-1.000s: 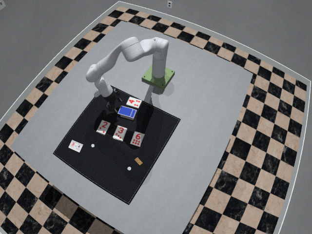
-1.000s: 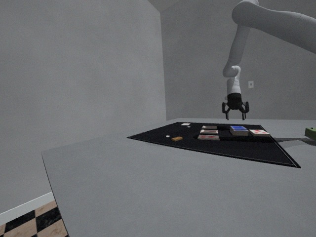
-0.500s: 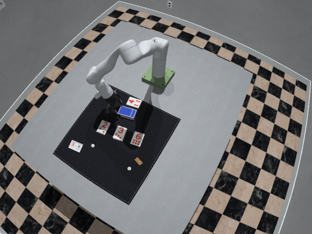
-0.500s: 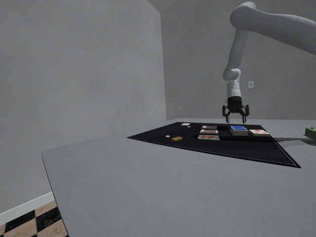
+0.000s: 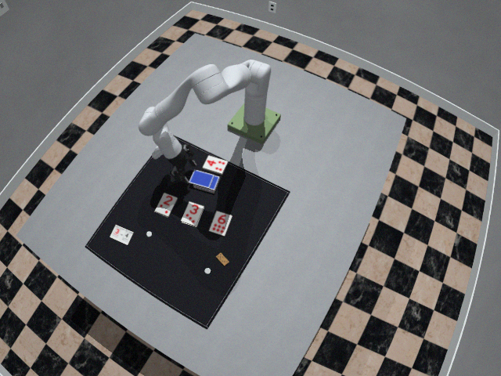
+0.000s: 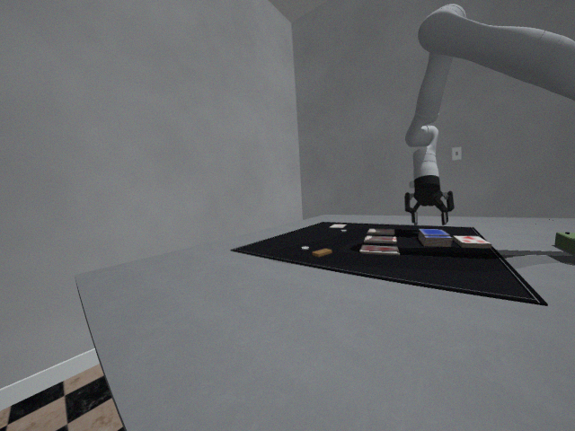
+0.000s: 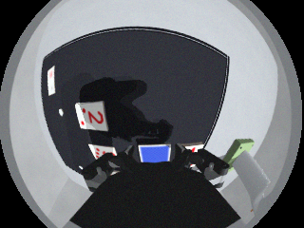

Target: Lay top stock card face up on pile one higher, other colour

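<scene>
Pincer: the gripper (image 5: 182, 166) (image 6: 429, 223) (image 7: 155, 149) stands wide, nothing held, above the mat!
Blue stack: beside the red four (image 5: 214, 164) (image 6: 472, 241) (image 7: 194, 148), its top card (image 5: 204, 179) (image 6: 434, 233) (image 7: 155, 153) face down.
Grip: best straddle it squarely, descend gently, pinch only that thin top tile.

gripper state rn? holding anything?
Gripper: open, nothing between the fingers, above the mat near the blue stock.
</scene>
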Controlling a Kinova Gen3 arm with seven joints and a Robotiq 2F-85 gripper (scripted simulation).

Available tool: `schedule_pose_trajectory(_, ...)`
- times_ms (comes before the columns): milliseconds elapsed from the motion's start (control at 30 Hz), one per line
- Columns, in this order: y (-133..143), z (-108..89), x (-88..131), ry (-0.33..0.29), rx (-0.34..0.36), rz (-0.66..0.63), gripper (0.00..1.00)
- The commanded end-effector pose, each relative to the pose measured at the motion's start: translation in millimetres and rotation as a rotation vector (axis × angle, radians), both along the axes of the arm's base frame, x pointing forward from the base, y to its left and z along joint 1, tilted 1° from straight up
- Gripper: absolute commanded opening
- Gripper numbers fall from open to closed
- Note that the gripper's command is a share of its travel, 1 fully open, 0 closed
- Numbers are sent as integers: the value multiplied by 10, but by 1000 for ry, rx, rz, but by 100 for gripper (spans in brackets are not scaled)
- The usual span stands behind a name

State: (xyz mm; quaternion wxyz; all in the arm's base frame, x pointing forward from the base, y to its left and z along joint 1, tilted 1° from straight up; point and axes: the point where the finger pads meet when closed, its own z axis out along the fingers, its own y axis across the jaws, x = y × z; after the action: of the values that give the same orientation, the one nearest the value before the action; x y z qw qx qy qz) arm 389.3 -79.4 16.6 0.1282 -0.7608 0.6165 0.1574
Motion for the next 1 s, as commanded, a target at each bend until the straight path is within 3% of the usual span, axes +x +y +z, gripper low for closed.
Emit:
schedule_pose_trajectory(0, -2, 6, 4, -2, 0, 0, 85)
schedule_pose_trajectory(967, 13, -28, 3, -2, 0, 0, 85)
